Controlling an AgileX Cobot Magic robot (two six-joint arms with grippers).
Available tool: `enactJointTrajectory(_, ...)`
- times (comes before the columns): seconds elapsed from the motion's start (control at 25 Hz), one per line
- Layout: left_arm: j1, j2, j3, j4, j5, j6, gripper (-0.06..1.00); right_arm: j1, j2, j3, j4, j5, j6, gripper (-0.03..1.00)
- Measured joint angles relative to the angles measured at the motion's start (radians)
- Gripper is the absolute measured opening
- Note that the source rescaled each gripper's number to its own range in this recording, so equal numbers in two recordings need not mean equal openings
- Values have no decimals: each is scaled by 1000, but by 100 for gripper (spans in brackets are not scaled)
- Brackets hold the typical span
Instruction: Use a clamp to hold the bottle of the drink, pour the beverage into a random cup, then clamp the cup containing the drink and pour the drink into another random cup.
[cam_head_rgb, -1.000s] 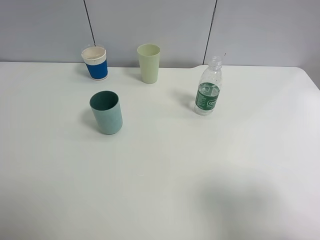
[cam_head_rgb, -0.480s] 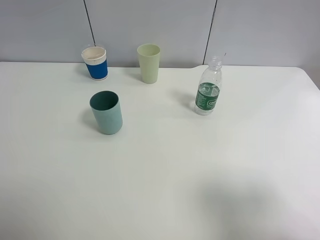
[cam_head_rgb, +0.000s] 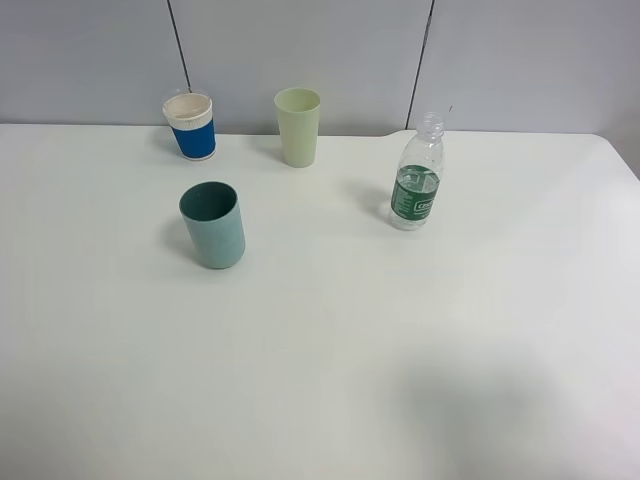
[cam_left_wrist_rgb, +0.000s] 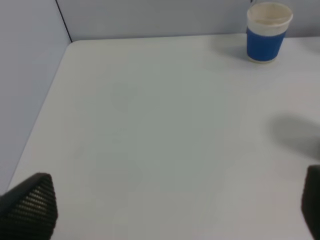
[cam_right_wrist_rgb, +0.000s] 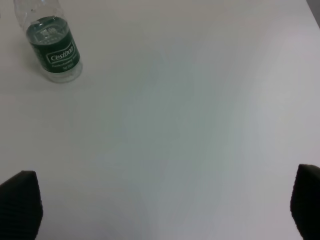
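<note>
The bottle of the drink (cam_head_rgb: 416, 180) stands upright at the back right of the white table (cam_head_rgb: 330, 360), uncapped, with a dark green label; the right wrist view shows its lower part (cam_right_wrist_rgb: 52, 50). Clear beverage seems to fill its lower half. The teal cup (cam_head_rgb: 213, 225) stands left of centre and looks empty. The blue cup with a white rim (cam_head_rgb: 190, 125) stands at the back left, also in the left wrist view (cam_left_wrist_rgb: 267, 32). Neither clamp shows in the exterior high view. My left gripper (cam_left_wrist_rgb: 170, 210) and right gripper (cam_right_wrist_rgb: 162, 205) are open, jaws wide apart over bare table.
A pale green tapered cup (cam_head_rgb: 298, 126) stands at the back between the blue cup and the bottle. A grey panelled wall (cam_head_rgb: 300, 50) runs behind the table. The table's rounded right corner (cam_head_rgb: 605, 145) is well to the right of the bottle.
</note>
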Motion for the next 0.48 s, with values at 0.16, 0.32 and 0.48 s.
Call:
enactJointTrajectory(0.16, 40, -2, 0, 3, 36, -12, 98, 0, 0, 0, 0, 0, 0, 100)
enactJointTrajectory(0.32, 147, -2, 5, -21, 33, 6, 98, 0, 0, 0, 0, 0, 0, 100)
enactJointTrajectory(0.48, 241, -37, 54, -137, 3, 125, 98, 0, 0, 0, 0, 0, 0, 100)
